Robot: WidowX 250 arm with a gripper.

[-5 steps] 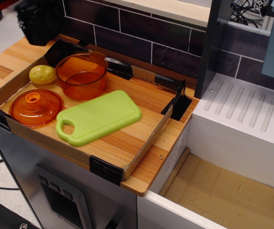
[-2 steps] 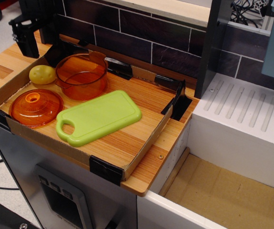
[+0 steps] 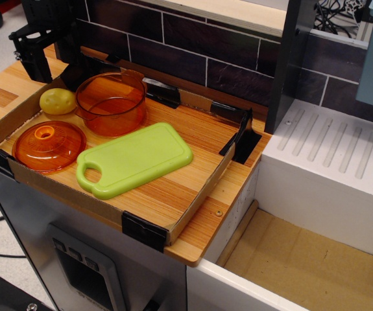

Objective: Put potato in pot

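Your gripper (image 3: 36, 63) hangs empty at the far left; its jaws stand wide open. The potato (image 3: 58, 101) lies below and just right of it, touching the pot (image 3: 111, 102). Descend squarely, straddling its narrow width.

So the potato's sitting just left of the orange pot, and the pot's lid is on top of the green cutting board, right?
Not quite. In the observation.image view the lid lies on the tray floor, left of the cutting board, not on it. The potato does sit just left of the pot.
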